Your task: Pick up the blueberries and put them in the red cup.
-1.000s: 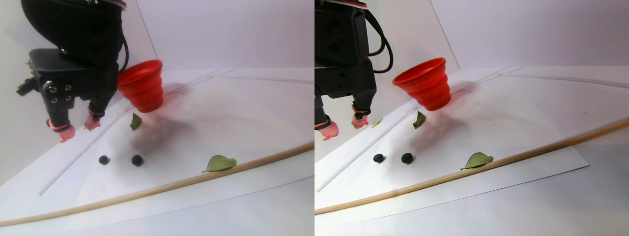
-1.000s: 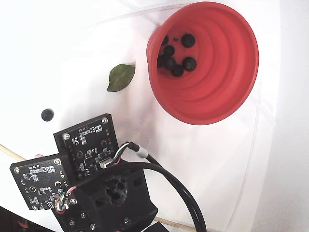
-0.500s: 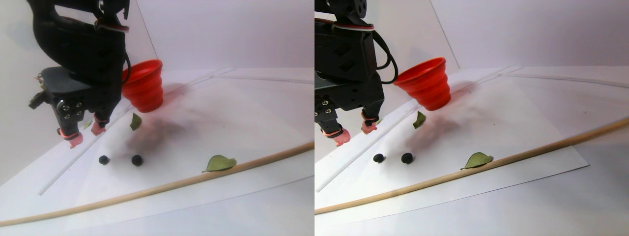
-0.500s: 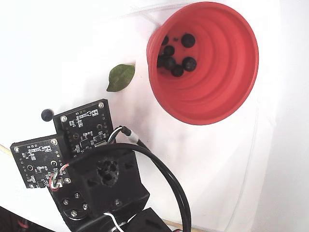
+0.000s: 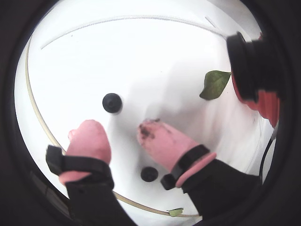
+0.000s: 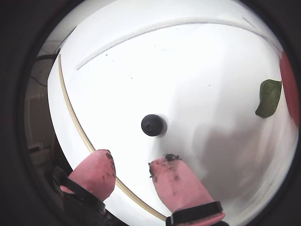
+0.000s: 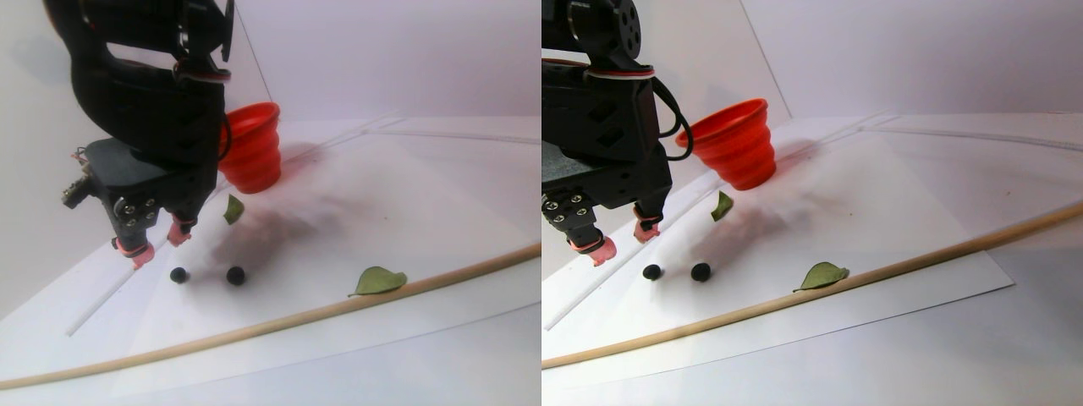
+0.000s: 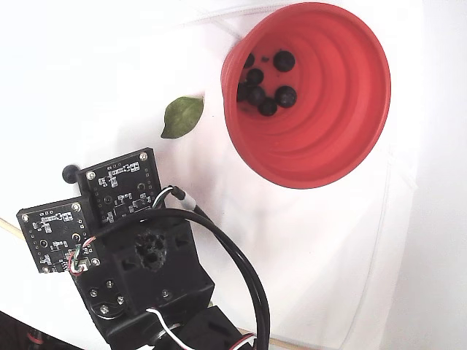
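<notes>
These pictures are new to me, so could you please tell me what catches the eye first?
The red cup dominates the fixed view's upper right, with several blueberries already inside. In a wrist view, the open gripper with pink fingertips hovers just short of a loose berry on the white sheet.

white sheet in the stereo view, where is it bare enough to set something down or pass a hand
Bare: the wide stretch of the white sheet right of the red cup, above the wooden stick, and the strip below the stick. Crowded: the left, where the open gripper hangs over two blueberries, with leaves nearby.
</notes>
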